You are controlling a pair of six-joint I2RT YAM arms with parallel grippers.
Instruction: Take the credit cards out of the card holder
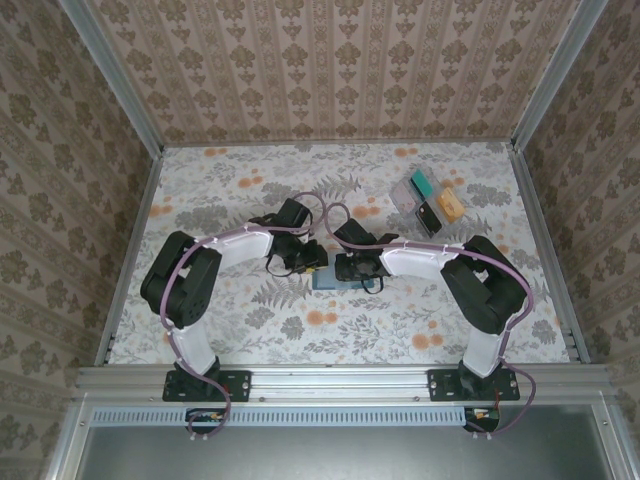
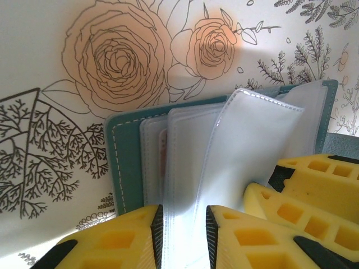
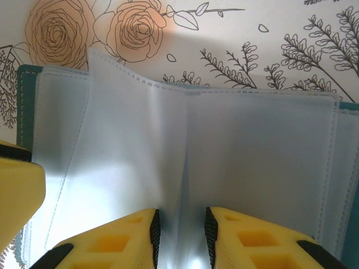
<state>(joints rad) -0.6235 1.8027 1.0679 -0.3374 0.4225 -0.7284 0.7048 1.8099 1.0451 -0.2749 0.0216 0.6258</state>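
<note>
Looking down from the top camera, I have both arms folded inward so that they meet over the middle of the flowered bench (image 1: 240,335). The left gripper (image 1: 312,266) and the right gripper (image 1: 350,268) are nearly nose to nose above the card holder (image 1: 330,283), which lies flat on the bench between them, a small slate-blue shape mostly hidden under the wrists.

On my left wrist feed the card holder (image 2: 124,168) lies open with its stitched blue-green cover at the back and several clear plastic sleeves (image 2: 252,140) fanned up from it. The left gripper (image 2: 184,227) has its fingers set narrow, with one upright sleeve leaf filling the gap between the pads. Just to the right, the yellow fingers (image 2: 314,188) of the other arm crowd in close. A pale pinkish edge (image 2: 163,148) shows through the leftmost sleeve; it may be a credit card, but I cannot tell.

On my right wrist feed the sleeves (image 3: 252,151) spread wide across the holder, whose blue edge (image 3: 22,106) peeks out on the left. The right gripper (image 3: 180,230) is also narrow, its fingers on either side of a raised crease of the clear plastic. A yellow finger (image 3: 19,188) of the left arm sits at the left border.

Well apart, toward the far right of the bench, lie loose cards: teal (image 1: 421,184), grey (image 1: 405,197), orange (image 1: 450,207) and a dark one (image 1: 430,217).
</note>
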